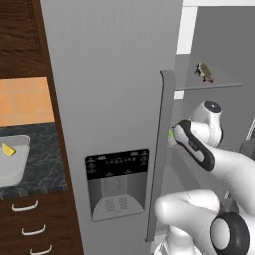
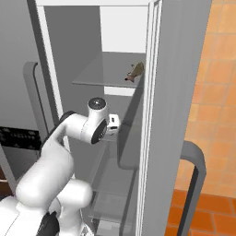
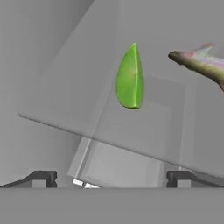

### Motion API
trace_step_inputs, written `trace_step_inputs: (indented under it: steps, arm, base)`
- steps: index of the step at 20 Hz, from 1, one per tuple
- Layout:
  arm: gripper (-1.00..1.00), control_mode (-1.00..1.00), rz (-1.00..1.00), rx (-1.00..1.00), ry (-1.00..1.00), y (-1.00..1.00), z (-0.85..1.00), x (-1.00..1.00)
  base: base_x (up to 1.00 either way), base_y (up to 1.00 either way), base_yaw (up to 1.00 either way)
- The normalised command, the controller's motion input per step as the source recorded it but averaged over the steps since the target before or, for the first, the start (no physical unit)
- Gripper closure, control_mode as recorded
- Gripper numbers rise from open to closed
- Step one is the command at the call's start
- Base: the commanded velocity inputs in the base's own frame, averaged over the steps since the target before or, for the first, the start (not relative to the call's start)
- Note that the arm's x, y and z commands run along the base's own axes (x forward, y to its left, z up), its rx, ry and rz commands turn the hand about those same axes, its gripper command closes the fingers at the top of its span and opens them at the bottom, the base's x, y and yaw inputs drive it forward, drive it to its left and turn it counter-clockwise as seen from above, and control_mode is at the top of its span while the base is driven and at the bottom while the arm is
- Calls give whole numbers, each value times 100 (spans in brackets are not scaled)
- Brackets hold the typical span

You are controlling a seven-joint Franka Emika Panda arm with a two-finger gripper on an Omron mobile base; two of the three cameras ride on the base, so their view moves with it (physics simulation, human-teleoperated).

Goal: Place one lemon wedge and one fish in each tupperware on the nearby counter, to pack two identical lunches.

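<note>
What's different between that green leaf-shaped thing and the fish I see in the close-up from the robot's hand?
The green wedge is one plain bright green; the fish is mottled olive, pinkish and pale. The wedge is a short pointed teardrop pointing up in the hand view; the fish is long and slim, lying slantwise. The wedge shows whole near the middle; the fish is cut off by the picture's right edge. Both rest on a glass shelf inside the fridge, untouched ahead of the open jaws.

A green wedge (image 3: 130, 78), pointed at the top and rounded at the bottom, is seen lying on a translucent grey shelf (image 3: 61, 100). To its right, well apart from it, part of a fish (image 3: 199, 63) is seen, brownish with a pinkish fin, cut off by the edge. The end effector (image 3: 111, 179) is held wide open near the front edge of the shelf, with both dark fingertips (image 3: 41, 178) apart and nothing between them.
</note>
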Motion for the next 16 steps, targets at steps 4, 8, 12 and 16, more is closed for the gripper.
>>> trace_step_inputs:
  steps: [4,8,12,16]
  arm:
    - [-100,-100,3,2,0,0,-23,66]
    - [-100,-100,0,0,0,0,-39,62]
    - [-100,-100,0,0,0,0,-42,51]
    - [-100,-100,0,0,0,0,-21,53]
  base:
    - [0,0,0]
    - [0,0,0]
    - [0,0,0]
    - [0,0,0]
